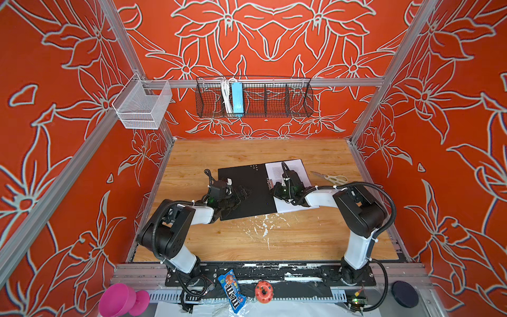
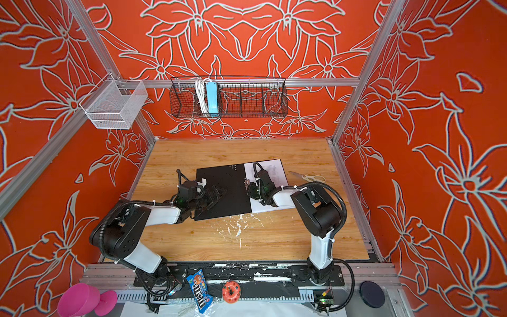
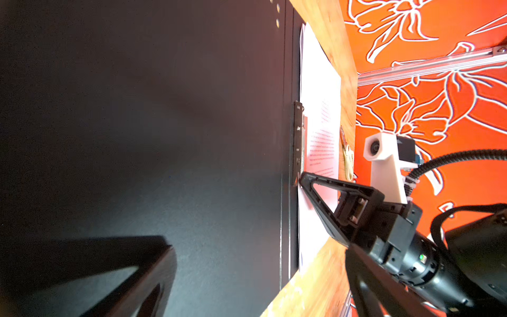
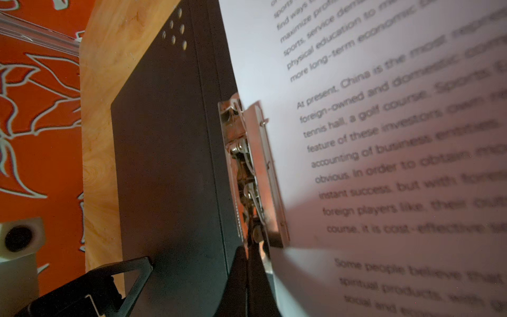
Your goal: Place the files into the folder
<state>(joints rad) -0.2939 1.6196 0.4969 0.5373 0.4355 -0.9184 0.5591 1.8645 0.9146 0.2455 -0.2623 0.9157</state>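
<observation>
The folder (image 1: 247, 186) (image 2: 227, 186) lies open on the wooden table, matte black inside. Its left half is bare. The files (image 1: 290, 167) (image 2: 271, 170), white sheets of black text, cover its right half. A metal clip (image 4: 247, 164) (image 3: 298, 137) runs along the spine beside the sheets' edge. My right gripper (image 1: 271, 188) (image 2: 249, 189) (image 4: 248, 247) is shut, its tips against the clip's near end, seen also in the left wrist view (image 3: 303, 177). My left gripper (image 1: 241, 193) (image 2: 218, 192) (image 3: 259, 247) is open low over the bare black half, nothing between its fingers.
Scissors (image 1: 332, 177) (image 2: 310, 177) lie on the table right of the files. A black wire basket (image 1: 253, 97) and a white mesh basket (image 1: 142, 105) hang on the walls. A candy bag (image 1: 231, 291), an orange ring (image 1: 264, 292) and a pink cup (image 1: 118, 300) sit by the front rail.
</observation>
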